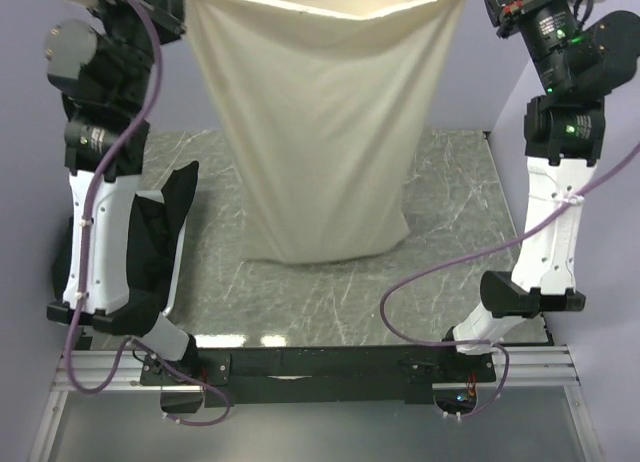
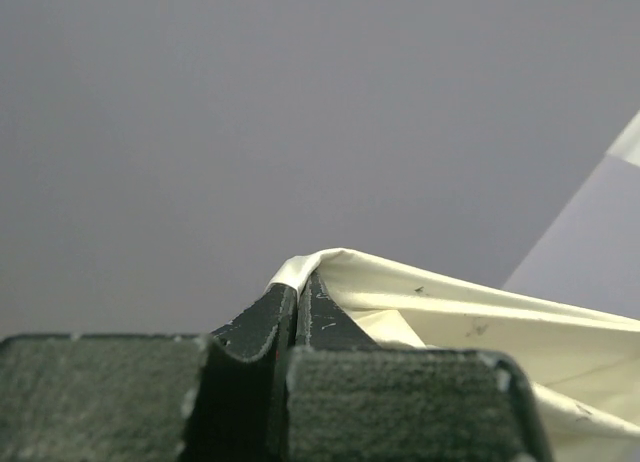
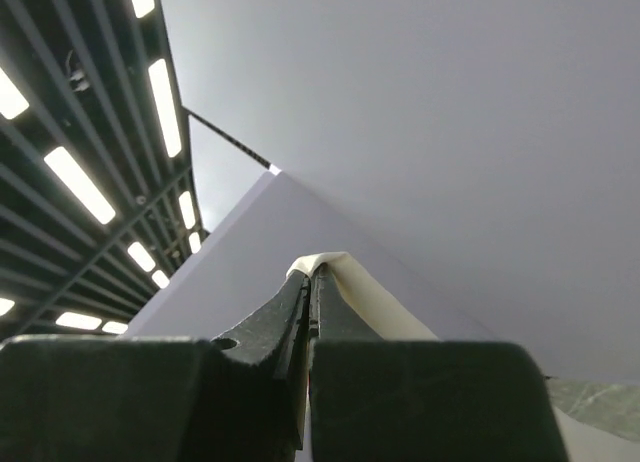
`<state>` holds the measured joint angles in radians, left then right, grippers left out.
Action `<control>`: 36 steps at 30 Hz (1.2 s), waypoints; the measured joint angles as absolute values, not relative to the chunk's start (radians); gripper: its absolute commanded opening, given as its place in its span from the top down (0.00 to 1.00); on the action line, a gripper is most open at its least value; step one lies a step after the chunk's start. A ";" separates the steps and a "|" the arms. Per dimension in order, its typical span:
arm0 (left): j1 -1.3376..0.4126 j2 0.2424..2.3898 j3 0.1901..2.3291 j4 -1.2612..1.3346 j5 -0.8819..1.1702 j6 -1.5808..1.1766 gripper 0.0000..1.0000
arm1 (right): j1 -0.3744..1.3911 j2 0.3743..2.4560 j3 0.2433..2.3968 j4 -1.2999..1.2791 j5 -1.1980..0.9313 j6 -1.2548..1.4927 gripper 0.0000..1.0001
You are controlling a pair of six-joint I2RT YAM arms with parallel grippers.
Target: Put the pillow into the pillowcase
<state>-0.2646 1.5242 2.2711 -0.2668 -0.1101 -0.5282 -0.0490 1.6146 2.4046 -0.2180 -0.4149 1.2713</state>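
The cream pillowcase [image 1: 320, 132] hangs upright over the middle of the table, stretched between both raised arms, and its bottom end rests on the tabletop. Its lower part looks full and rounded. The pillow itself is hidden; I cannot tell whether it is inside. My left gripper [image 2: 299, 284] is shut on the top left edge of the pillowcase [image 2: 470, 322], with cream cloth folded over its tips. At the top right corner my right gripper [image 3: 312, 272] is shut on the pillowcase [image 3: 375, 302] in the same way.
A black cloth heap [image 1: 165, 232] lies by the left arm's base. The grey marbled tabletop [image 1: 450, 202] shows around the hanging sack. Lilac walls close in the left, back and right sides. A black rail [image 1: 320, 362] joins the two arm bases.
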 measured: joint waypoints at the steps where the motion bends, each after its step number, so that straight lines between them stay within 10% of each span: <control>1: -0.218 1.549 2.307 -0.265 -0.051 -0.570 0.99 | -0.045 1.635 2.417 -0.197 -0.426 1.283 1.00; 8: -0.027 1.540 2.308 -0.211 0.249 -0.785 0.99 | -0.032 1.715 2.426 -0.165 -0.493 1.319 1.00; 24: 0.006 0.788 1.389 -0.257 0.651 -0.892 0.99 | -0.261 0.835 1.241 -0.274 -0.548 1.036 1.00; 36: 0.012 0.672 1.208 -0.466 0.736 -0.813 0.99 | -0.308 0.761 1.075 -0.405 -0.627 0.922 1.00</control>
<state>0.0116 0.6720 1.2079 -0.4656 0.7364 -0.8131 -0.3084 0.7609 1.0748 -0.4053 -0.6266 0.9222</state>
